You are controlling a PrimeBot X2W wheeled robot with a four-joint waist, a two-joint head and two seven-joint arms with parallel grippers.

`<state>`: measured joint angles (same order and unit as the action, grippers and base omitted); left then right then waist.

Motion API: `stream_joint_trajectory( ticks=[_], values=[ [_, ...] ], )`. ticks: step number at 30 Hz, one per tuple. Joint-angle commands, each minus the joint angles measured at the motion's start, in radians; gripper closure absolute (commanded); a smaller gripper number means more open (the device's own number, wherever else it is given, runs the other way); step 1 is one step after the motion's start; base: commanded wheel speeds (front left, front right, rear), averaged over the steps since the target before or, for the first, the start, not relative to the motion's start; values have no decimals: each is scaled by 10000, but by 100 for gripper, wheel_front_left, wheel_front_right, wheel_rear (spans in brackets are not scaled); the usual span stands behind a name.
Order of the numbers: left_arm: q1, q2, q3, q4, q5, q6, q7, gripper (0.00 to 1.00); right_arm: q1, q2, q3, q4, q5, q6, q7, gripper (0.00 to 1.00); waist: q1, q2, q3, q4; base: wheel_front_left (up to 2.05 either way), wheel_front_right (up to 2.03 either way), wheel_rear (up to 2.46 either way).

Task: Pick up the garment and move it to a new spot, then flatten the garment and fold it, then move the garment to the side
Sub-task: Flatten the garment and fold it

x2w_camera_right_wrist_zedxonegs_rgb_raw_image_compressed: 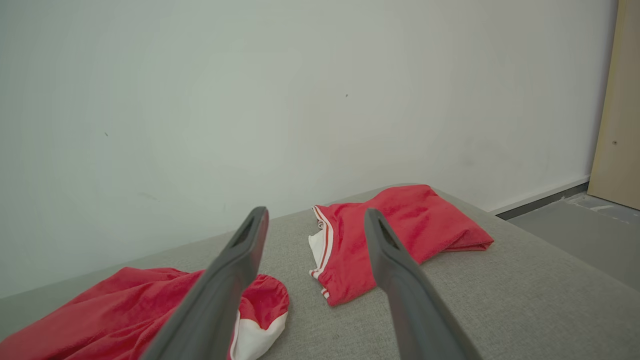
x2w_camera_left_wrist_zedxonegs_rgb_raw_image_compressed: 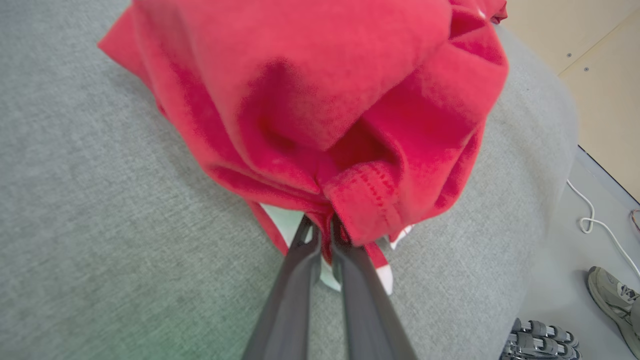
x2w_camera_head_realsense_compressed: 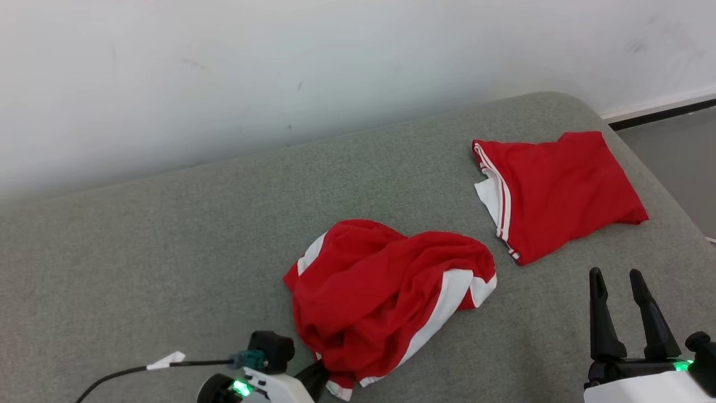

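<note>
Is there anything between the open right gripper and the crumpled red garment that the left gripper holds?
Nothing visible does: bare grey cushion lies between the right gripper and the crumpled garment. The folded red garment lies farther back, off that path.

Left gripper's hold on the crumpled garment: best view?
Left wrist view: left gripper shut on the crumpled garment's hem, close up. Head view catches it at the bottom edge, partly behind cloth. Right wrist view shows the garment's right end.
</note>
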<state>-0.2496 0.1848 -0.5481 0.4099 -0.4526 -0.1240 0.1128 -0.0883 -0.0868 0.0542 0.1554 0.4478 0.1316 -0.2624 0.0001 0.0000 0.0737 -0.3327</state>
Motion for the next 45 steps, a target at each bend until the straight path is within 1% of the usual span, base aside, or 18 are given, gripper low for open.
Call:
stream_joint_trajectory(
  ticks=[1, 6, 9, 12, 16, 19, 23, 25, 28, 31, 35, 39, 41, 42, 43, 45],
  values=[
    [-57, 95, 61, -19, -66, -19, -49, 100, -47, 27, -46, 19, -10, -21, -24, 0, -1, 0, -18, 16, 0, 0, 0],
    [-27, 338, 189, -478, -142, 33, -138, 100, 57, 25, -146, 65, -68, -21, -24, 0, -1, 0, -153, 219, 0, 0, 0],
    [-305, 744, 243, -850, -2, 25, 78, 100, 77, -25, -59, 129, -86, -21, -24, 0, -1, 0, -200, 385, 0, 0, 0],
    [-635, 1267, 448, -1067, -2, 8, 365, 100, -17, -73, 10, 198, -92, -21, -24, 0, -1, 0, -205, 463, 0, 0, 0],
    [-1336, 1871, 797, -963, -398, -33, 688, 100, -102, -90, 89, 254, -53, -21, -24, 0, -1, 0, -103, 516, 0, 0, 0],
    [-1989, 2181, 878, -475, -841, -59, 880, 100, -233, -82, 186, 264, -11, -21, -24, 0, -1, 0, 67, 437, 0, 0, 0],
    [-2957, 2778, 430, 351, -1570, -48, 935, 100, -441, -39, 310, 308, 48, -21, -24, 0, -1, 0, 327, 150, 0, 0, 0],
    [-3410, 3141, 207, 828, -1823, -49, 824, 100, -540, -8, 331, 309, 67, -21, -24, 0, -1, 0, 440, 1, 0, 0, 0],
    [-4146, 3508, 81, 1638, -2208, -51, 388, 100, -643, 36, 352, 321, 70, -21, -24, 0, -1, 0, 644, -194, 0, 0, 0],
    [-4753, 3714, -231, 2423, -2352, -53, 53, 100, -810, 68, 456, 320, 80, -21, -24, 0, -1, 0, 853, -380, 0, 0, 0],
    [-5649, 4018, -642, 3182, -2282, -53, -323, 100, -1025, 118, 539, 238, 94, -22, -23, 0, -1, 0, 1235, -566, 0, 0, 0],
    [-6443, 4111, -749, 4029, -2041, -53, -978, 100, -1192, 208, 573, 226, 38, -22, -24, 0, -1, 0, 1570, -681, 0, 0, 0],
    [-6738, 4072, -818, 4554, -1969, -54, -1266, 100, -1251, 257, 595, 275, 10, -22, -24, 0, -1, 0, 1638, -713, 0, 0, 0],
    [-6806, 3980, -897, 4774, -1973, -54, -1312, 69, -1271, 274, 598, 293, 6, -22, -24, 0, -1, 0, 1638, -716, 0, 0, 0],
    [-6843, 3861, -1002, 4940, -2019, -54, -1323, 0, -1272, 290, 597, 316, 7, -22, -24, 0, -1, 0, 1613, -704, 0, 0, 0],
    [-6917, 3733, -1198, 5152, -2133, -54, -1431, 0, -1222, 306, 572, 398, -11, -22, -24, 0, -1, 0, 1497, -642, 0, 0, 0]
  ],
)
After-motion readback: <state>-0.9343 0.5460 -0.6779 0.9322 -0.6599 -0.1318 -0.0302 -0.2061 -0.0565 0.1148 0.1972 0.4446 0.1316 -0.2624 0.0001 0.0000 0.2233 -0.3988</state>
